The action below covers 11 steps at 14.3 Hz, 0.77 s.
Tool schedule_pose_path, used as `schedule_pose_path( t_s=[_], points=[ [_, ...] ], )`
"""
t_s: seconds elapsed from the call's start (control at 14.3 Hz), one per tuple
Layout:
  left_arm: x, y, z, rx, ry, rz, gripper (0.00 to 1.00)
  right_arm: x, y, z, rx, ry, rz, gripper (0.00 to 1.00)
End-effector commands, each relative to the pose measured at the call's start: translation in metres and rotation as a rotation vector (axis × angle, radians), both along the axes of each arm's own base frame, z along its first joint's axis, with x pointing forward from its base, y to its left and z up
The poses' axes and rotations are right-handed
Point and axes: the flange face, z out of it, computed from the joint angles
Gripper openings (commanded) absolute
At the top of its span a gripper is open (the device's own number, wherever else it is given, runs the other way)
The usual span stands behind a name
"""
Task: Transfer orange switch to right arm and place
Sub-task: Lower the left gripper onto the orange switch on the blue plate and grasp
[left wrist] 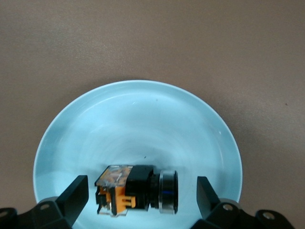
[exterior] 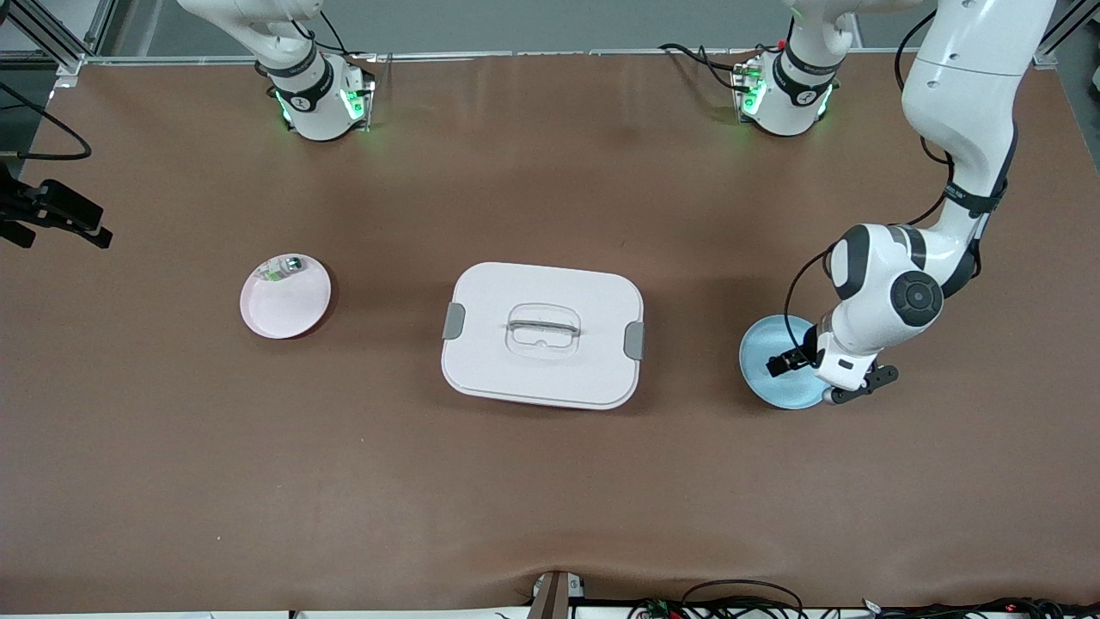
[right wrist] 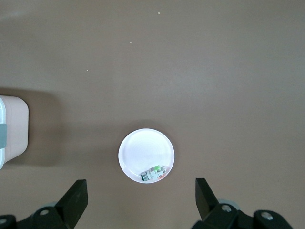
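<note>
**Orange switch lies on blue plate beneath spread left tool**

The orange switch [left wrist: 136, 189] lies on its side in the blue plate [left wrist: 138, 119] at the left arm's end of the counter [exterior: 550, 481]: orange-and-black body, black collar, silvery ring. The left tool [left wrist: 138, 193] hangs low over it, fingers spread either side, not touching. The right tool [right wrist: 138, 195], also spread, waits high above the pink plate [right wrist: 143, 150].
</note>
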Motion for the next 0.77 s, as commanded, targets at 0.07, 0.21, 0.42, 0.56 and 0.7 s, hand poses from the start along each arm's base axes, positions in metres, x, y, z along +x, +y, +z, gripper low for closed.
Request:
schedule_pose_path(
  t_s=[0.07,0.21,0.42,0.56,0.7],
  points=[
    [0.000,-0.004,-0.014,-0.009,-0.014,-0.009,1.00,0.000,0.001,0.004,-0.008,0.000,0.009,1.00],
    [-0.001,-0.004,-0.016,-0.009,-0.011,-0.009,1.00,0.000,0.001,0.004,-0.008,0.000,0.007,1.00],
    [-0.001,-0.006,-0.015,-0.011,-0.010,-0.009,0.34,0.000,-0.001,0.004,-0.008,0.000,0.004,1.00],
    [-0.001,-0.012,-0.010,-0.020,-0.010,-0.017,0.00,-0.001,-0.013,0.011,-0.011,-0.012,-0.010,1.00],
    [0.003,-0.015,0.005,-0.022,-0.030,-0.024,0.00,-0.001,-0.014,0.011,-0.011,-0.012,-0.014,1.00]
  ],
)
